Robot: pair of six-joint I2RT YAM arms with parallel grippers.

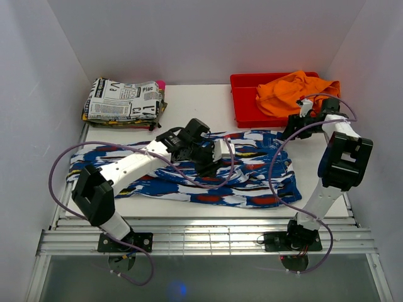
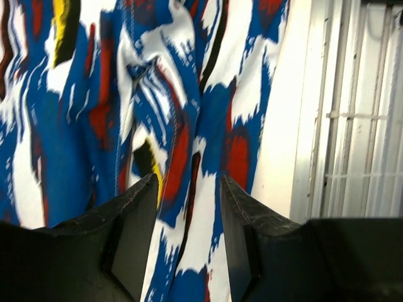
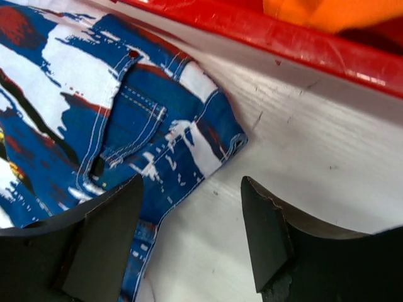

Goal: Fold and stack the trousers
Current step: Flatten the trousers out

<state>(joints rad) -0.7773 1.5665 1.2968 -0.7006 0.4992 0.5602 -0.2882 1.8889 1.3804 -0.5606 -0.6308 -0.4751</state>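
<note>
The soft royal-blue, white-streaked trousers (image 1: 258,189) lie spread across the white worktop (image 1: 201,104), and with the left hand (image 2: 189,189) and right hand (image 3: 192,189) both released above the cloth, folding probably starts by lowering and pinching an edge.

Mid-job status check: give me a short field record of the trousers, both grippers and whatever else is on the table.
trousers: laid out full length across the table, pocket end to the right, not yet stacked
left gripper: open, well above the middle of the trousers, holding nothing
right gripper: open, over the trousers' corner beside the red tray, holding nothing
red tray: far right, orange cloth in it
newspaper-print cloth: folded, far left corner
</note>
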